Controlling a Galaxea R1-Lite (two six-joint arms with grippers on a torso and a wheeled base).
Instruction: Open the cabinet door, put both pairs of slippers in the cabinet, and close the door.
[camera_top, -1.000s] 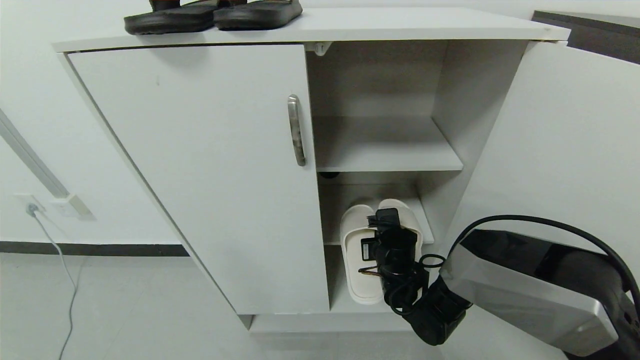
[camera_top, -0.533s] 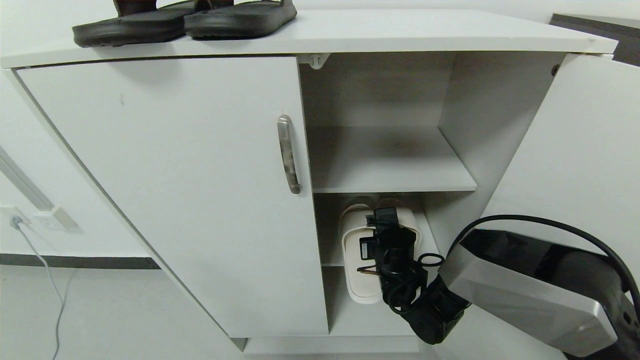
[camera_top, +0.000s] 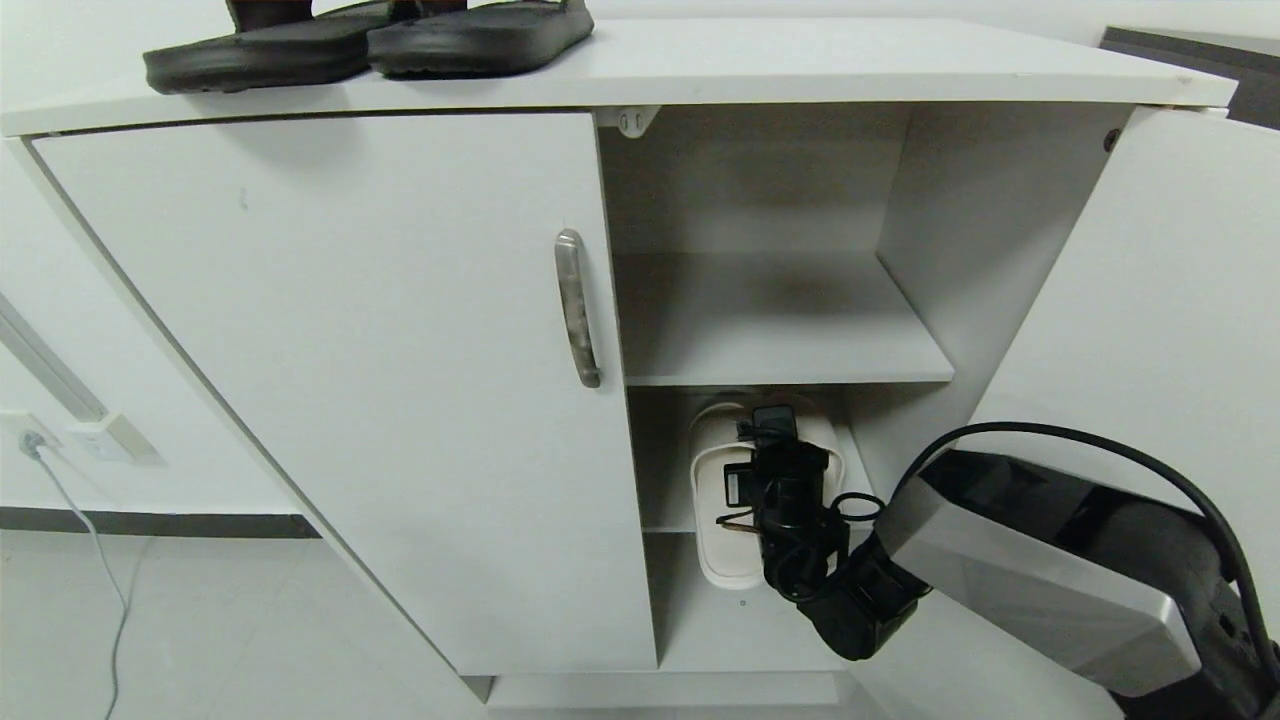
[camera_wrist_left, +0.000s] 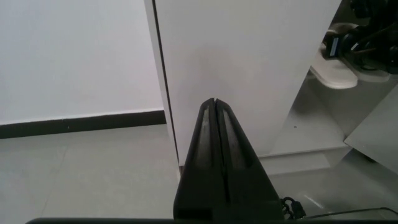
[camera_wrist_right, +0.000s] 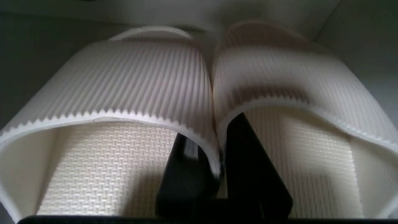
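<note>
A white cabinet stands with its left door shut and its right door swung open. The pair of white slippers is partly inside the lower compartment, heels sticking out over the low shelf. My right gripper is shut on them; in the right wrist view its fingers pinch the two inner sides of the white slippers together. A pair of black slippers lies on the cabinet top at the left. My left gripper is shut and empty, low in front of the left door.
The upper shelf inside the open half is bare. A metal handle runs down the shut door's edge. A wall socket with a cable sits low at the left, above grey floor.
The head camera shifted at first. Since then my right gripper has carried the white slippers a little deeper into the lower compartment. The black slippers have stayed put.
</note>
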